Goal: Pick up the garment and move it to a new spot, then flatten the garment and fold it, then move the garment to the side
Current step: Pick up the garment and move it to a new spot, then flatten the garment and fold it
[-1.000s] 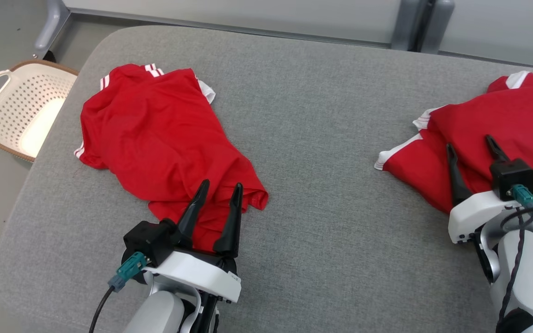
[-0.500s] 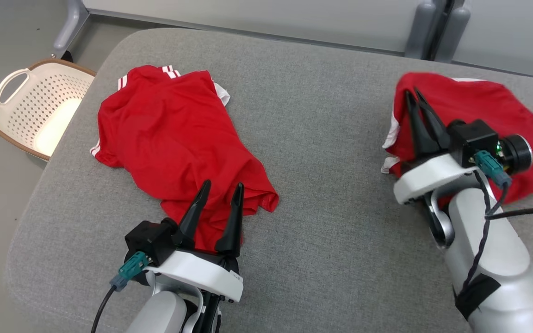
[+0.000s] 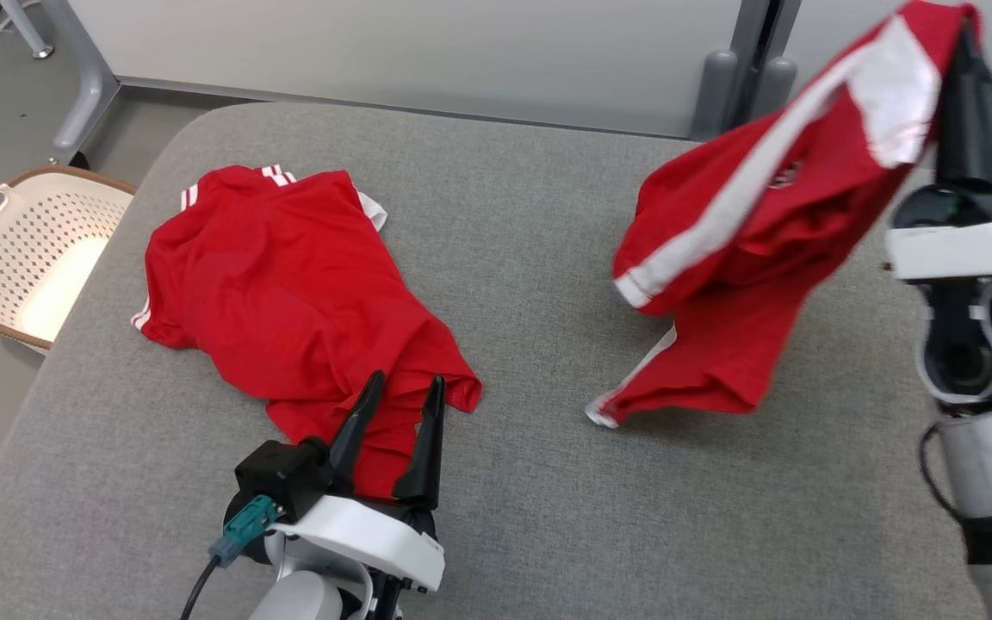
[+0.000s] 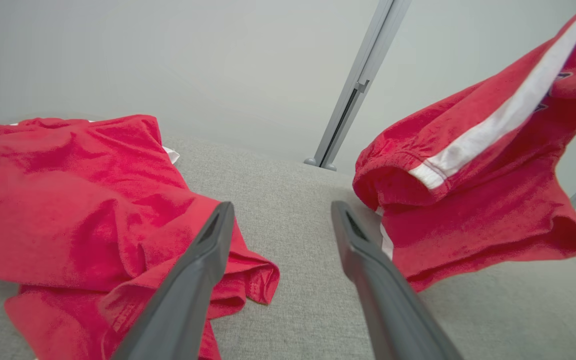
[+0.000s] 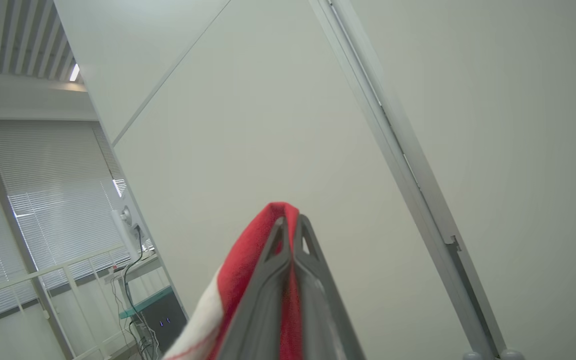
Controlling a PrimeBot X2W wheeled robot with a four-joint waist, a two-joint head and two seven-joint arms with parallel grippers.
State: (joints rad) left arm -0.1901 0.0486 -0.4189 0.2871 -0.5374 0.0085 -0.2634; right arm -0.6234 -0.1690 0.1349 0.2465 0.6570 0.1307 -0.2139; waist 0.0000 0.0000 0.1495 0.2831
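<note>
- The right tool (image 3: 967, 52) is pinched fully shut on a top edge of the garment (image 3: 746, 258). The garment hangs from it above the right half of the tabletop (image 3: 548, 258), and I cannot tell whether its lowest corner brushes the surface.
- The left tool (image 3: 406, 383) is wide open and holds nothing. Its fingers lie over the near hem of the other garment (image 3: 289, 284).
- Handling, as I judge it: the garment is light, thin and fully limp, and it drapes and bunches under its own weight. It is not fragile, but it could slide out of a shallow pinch.
- Where to hold: at a hem, a seam or the white-striped edge, where the cloth is doubled. A second hold at a far corner would let it spread flat.
- Count: two red garments with white trim, one hanging and one lying crumpled at the left. There are also two tools, one tabletop and one pale basket (image 3: 22, 258) on the floor to the left.
</note>
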